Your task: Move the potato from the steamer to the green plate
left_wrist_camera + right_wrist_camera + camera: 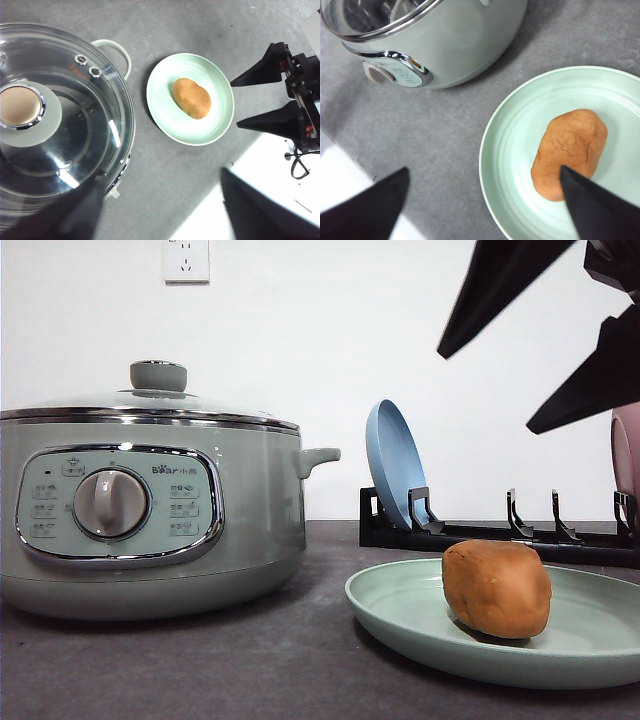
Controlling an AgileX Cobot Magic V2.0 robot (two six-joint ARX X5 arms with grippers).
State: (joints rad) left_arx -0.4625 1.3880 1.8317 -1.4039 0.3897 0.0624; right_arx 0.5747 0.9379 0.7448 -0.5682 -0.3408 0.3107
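The potato (pixel 497 588) is laid on the green plate (pixel 400 612); the right gripper's (pixel 545 345) fingers are spread apart above it, and the left gripper's (pixel 160 210) fingers are likewise parted in front of the lidded steamer (pixel 150 500).

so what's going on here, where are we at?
The potato already sits on the green plate, right of the steamer, whose glass lid is on. The right gripper hangs open above the plate, holding nothing. The left gripper is in front of the steamer, open and empty. The transfer looks done.
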